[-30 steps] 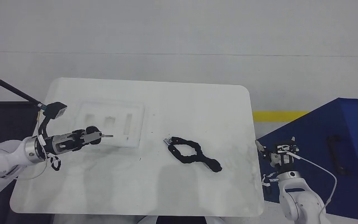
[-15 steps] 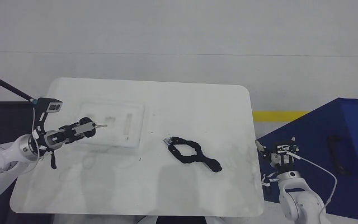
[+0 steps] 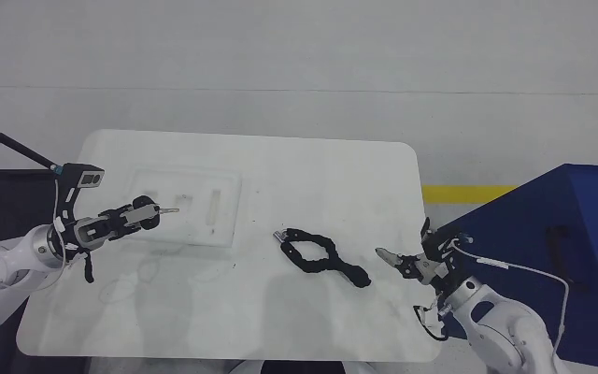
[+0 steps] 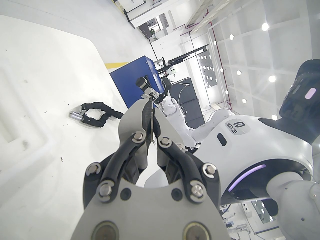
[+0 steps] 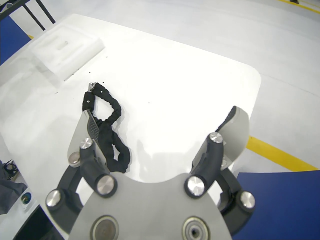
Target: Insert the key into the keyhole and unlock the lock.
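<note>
The key (image 3: 167, 210) was pinched between the fingers of the left gripper (image 3: 149, 211), its metal tip sticking out towards the middle of the table. In the left wrist view it showed as a thin dark blade (image 4: 150, 126), edge-on, with the two pads pressed together on it. That gripper hung over the near corner of a white foam tray (image 3: 140, 178) with shallow recesses, which sat on the left half of the table.

The lock (image 3: 322, 257), a chain in a black fabric sleeve, lay flat near the middle of the table, well apart from the key. It curled into a loop, with its silver end piece turned towards the tray and its tail trailing towards the right edge.

The right gripper (image 3: 406, 252) was moving well above the table's right edge, near the chain's tail but not touching it. Its fingers were spread wide, with nothing between them (image 5: 160, 118).

The table (image 3: 327, 178) was white with rounded corners, glossy, and dotted with a few dark specks around the lock. Beyond it stretched a pale grey floor with a yellow line (image 3: 467, 194). A blue cabinet (image 3: 523, 215) stood at the right.
</note>
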You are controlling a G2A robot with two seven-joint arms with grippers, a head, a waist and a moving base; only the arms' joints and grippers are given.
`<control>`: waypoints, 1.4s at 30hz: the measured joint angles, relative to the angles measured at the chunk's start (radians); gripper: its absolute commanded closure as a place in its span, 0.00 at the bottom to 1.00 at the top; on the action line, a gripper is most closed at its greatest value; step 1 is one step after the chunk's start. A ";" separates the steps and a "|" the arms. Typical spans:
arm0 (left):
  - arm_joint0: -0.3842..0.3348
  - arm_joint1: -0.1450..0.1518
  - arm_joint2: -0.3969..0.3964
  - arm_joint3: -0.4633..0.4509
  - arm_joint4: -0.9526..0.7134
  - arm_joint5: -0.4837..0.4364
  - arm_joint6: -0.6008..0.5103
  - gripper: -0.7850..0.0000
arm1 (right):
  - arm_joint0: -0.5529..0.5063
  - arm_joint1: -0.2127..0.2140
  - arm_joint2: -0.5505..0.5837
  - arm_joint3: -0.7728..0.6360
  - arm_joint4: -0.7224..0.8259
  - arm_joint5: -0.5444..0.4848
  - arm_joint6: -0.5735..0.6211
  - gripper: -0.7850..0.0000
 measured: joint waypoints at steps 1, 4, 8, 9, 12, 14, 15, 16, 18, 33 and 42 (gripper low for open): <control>0.000 0.000 0.000 0.000 0.000 0.000 0.000 1.00 | -0.001 0.000 0.001 0.000 -0.004 0.000 -0.003 0.00; 0.000 0.000 0.000 0.000 0.000 0.000 0.000 1.00 | -0.002 0.000 0.002 0.000 -0.006 0.001 -0.005 0.00; 0.000 0.000 0.000 0.000 0.000 0.000 0.000 1.00 | -0.001 0.001 -0.002 -0.001 -0.009 -0.002 -0.001 0.00; 0.000 0.000 0.000 0.000 0.000 0.000 0.000 1.00 | 0.001 0.001 -0.015 -0.009 -0.019 -0.014 0.012 0.00; 0.000 0.000 0.000 0.000 0.000 0.000 0.000 1.00 | 0.051 0.002 -0.110 -0.066 0.007 -0.095 0.155 0.00; 0.000 0.000 0.000 0.000 0.000 0.000 0.000 1.00 | 0.119 -0.004 -0.188 -0.108 0.065 -0.064 0.282 0.00; 0.000 0.000 0.000 0.000 0.000 0.000 0.000 1.00 | 0.151 -0.009 -0.229 -0.117 0.087 -0.028 0.328 0.00; 0.000 0.000 0.000 0.000 0.000 0.000 0.000 1.00 | 0.199 -0.016 -0.287 -0.117 0.116 0.028 0.391 0.00; 0.000 0.000 0.000 0.000 0.000 0.000 0.000 1.00 | 0.280 -0.030 -0.371 -0.093 0.187 0.131 0.490 0.00; 0.000 0.000 0.000 0.000 0.000 0.000 0.000 1.00 | 0.502 -0.057 -0.493 0.006 0.334 0.354 0.724 0.00; 0.000 0.000 0.000 0.000 0.000 0.000 0.000 1.00 | 0.558 -0.066 -0.616 -0.046 0.153 0.371 0.807 0.00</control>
